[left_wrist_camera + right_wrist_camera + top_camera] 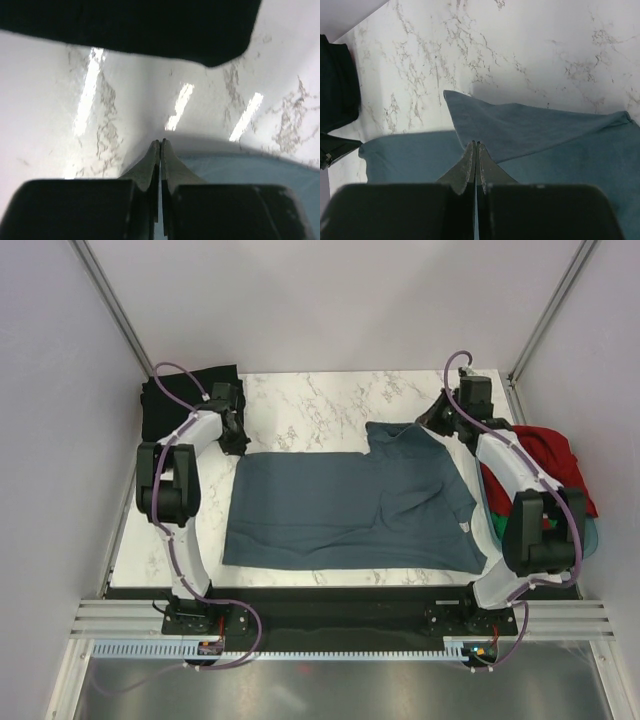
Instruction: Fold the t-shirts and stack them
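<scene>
The slate blue-grey t-shirt lies spread flat across the middle of the table, its far right sleeve sticking out past the back edge. The black t-shirt lies folded at the far left corner and also shows in the left wrist view. The red t-shirt and the green t-shirt are heaped at the right edge. My left gripper is shut at the blue shirt's far left corner, with no cloth seen between its jaws. My right gripper is shut on the blue shirt's far right part, holding it up off the table.
A pale blue tub under the red and green shirts hangs off the table's right side. Bare marble lies behind the blue shirt. Grey walls with metal posts close in the back and both sides.
</scene>
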Controlling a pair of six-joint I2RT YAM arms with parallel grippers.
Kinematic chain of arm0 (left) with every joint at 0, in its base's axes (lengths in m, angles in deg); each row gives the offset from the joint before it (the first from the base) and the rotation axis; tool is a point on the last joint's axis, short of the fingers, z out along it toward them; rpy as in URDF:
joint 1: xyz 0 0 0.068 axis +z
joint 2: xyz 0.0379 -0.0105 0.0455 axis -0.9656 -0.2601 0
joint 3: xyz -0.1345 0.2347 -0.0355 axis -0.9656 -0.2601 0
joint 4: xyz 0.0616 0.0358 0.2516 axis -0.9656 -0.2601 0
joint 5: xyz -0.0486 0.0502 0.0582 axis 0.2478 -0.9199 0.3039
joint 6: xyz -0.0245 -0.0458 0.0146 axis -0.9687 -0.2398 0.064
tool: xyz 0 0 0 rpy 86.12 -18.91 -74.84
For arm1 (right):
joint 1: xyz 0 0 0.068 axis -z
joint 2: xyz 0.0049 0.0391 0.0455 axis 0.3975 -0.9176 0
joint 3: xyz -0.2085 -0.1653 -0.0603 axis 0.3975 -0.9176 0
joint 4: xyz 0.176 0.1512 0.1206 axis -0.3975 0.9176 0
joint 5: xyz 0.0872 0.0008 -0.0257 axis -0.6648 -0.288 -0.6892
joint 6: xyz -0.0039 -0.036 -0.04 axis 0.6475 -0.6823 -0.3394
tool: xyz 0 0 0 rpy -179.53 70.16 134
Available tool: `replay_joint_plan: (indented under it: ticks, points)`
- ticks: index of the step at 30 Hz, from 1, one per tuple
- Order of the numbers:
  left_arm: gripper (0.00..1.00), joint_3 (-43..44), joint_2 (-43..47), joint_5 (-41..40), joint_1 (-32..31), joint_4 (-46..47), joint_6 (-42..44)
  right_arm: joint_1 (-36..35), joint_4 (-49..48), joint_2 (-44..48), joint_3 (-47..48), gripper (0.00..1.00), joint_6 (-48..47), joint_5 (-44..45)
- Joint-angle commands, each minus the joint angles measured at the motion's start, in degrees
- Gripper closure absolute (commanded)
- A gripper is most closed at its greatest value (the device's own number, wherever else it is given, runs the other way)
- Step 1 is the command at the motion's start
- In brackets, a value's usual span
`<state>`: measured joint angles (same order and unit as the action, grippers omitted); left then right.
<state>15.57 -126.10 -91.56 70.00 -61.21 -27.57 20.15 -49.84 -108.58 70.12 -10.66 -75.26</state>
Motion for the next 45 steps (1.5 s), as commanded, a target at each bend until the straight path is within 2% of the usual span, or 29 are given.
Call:
replay_joint_plan:
  ticks: [1, 14, 22, 29, 45]
  points:
    - [0.98, -2.67, 9.28, -0.22, -0.26, 0.67, -1.34, -0.07, 2.50, 8.35, -2.44, 1.00, -0.94, 0.53]
    - [0.98, -18.67, 24.84, -0.74, -0.17, 3.39, -1.43, 0.63, 15.16, 30.41, -16.76, 1.00, -0.68, 7.65]
    - [0.98, -22.72, 28.10, -0.21, -0.26, 5.06, 0.33, 1.24, 22.54, 42.71, -20.19, 1.00, -0.85, 9.85]
    - [0.98, -23.87, 28.63, -2.93, -0.26, 6.02, 0.68, 1.16, 29.39, 52.37, -22.31, 1.00, 2.05, 11.60]
    - [0.98, -32.65, 36.35, -12.52, -1.40, 12.00, -0.81, 1.07, 41.44, 59.60, -24.06, 1.00, 4.77, 19.16]
